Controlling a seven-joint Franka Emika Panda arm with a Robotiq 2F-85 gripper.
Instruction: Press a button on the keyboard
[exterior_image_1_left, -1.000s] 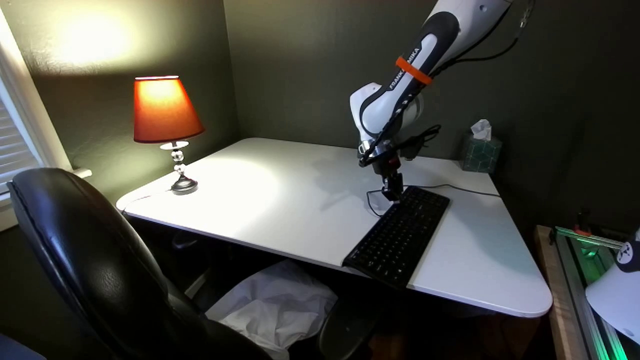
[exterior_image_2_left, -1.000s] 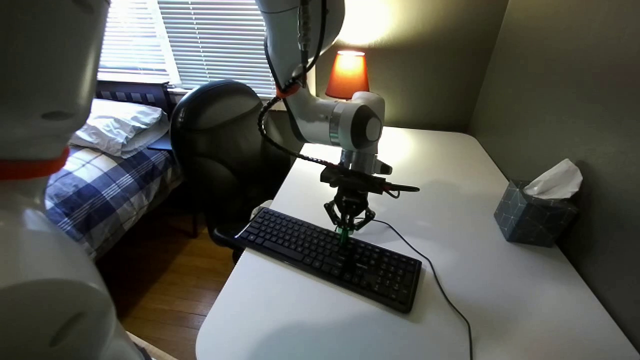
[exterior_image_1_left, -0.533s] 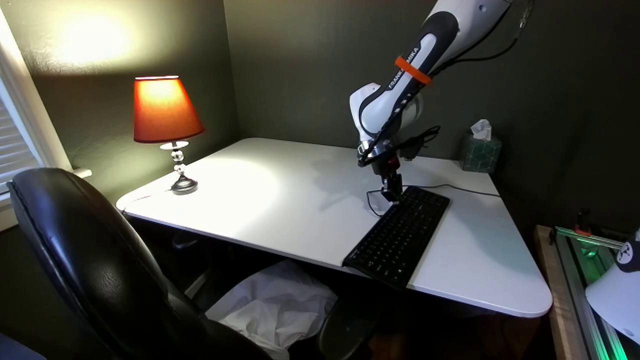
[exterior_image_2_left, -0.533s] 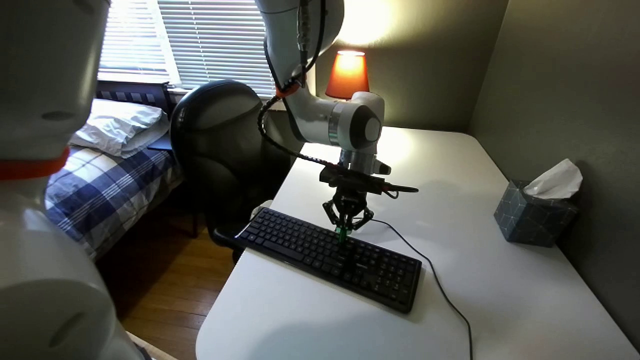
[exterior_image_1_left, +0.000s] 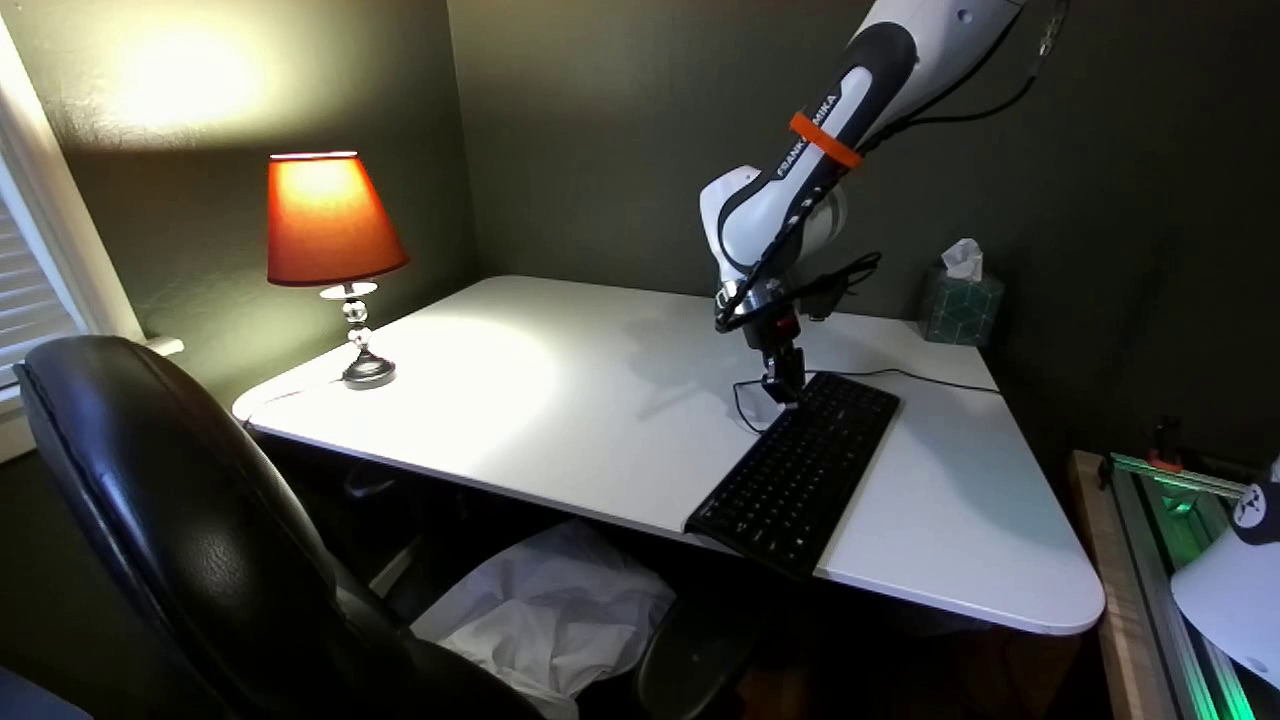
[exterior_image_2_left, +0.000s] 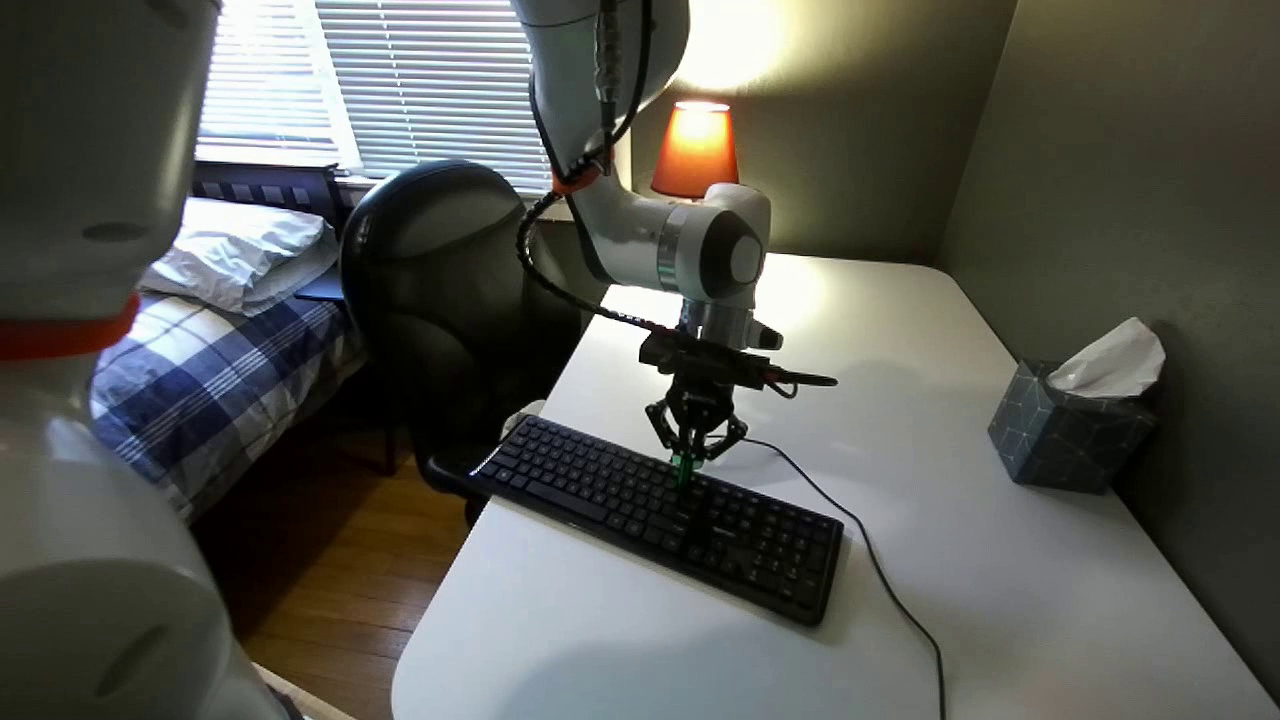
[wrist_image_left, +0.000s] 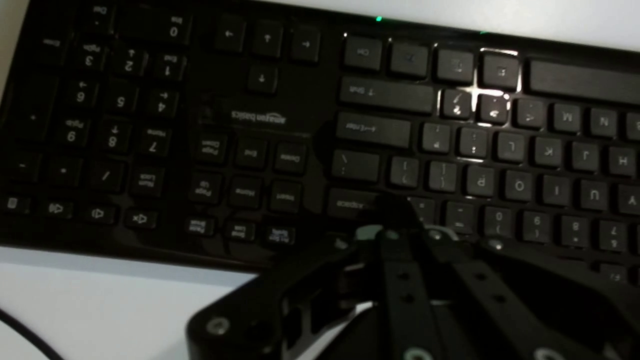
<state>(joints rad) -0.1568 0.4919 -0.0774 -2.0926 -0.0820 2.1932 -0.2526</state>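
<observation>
I see a black keyboard (exterior_image_2_left: 655, 525) slantwise on a white surface (exterior_image_2_left: 880, 430). Over its far side, the robot's hand (exterior_image_2_left: 684, 473) points down, fingers pressed together; whether they make contact is unclear.

One Amazon Basics keyboard (exterior_image_2_left: 650, 520) with one cable (exterior_image_2_left: 881, 575) is counted; four arrow keys (wrist_image_left: 267, 39) and three speaker-marked keys (wrist_image_left: 101, 213) are read in the wrist view. One Franka arm (exterior_image_1_left: 790, 200), one Robotiq gripper (exterior_image_2_left: 686, 466), two fingers (wrist_image_left: 402, 287) are tallied. Also noted are one desk (exterior_image_1_left: 600, 390), one table lamp (exterior_image_1_left: 333, 225), one tissue box (exterior_image_1_left: 962, 307), one office chair (exterior_image_2_left: 450, 320), one bed (exterior_image_2_left: 220, 360).
</observation>
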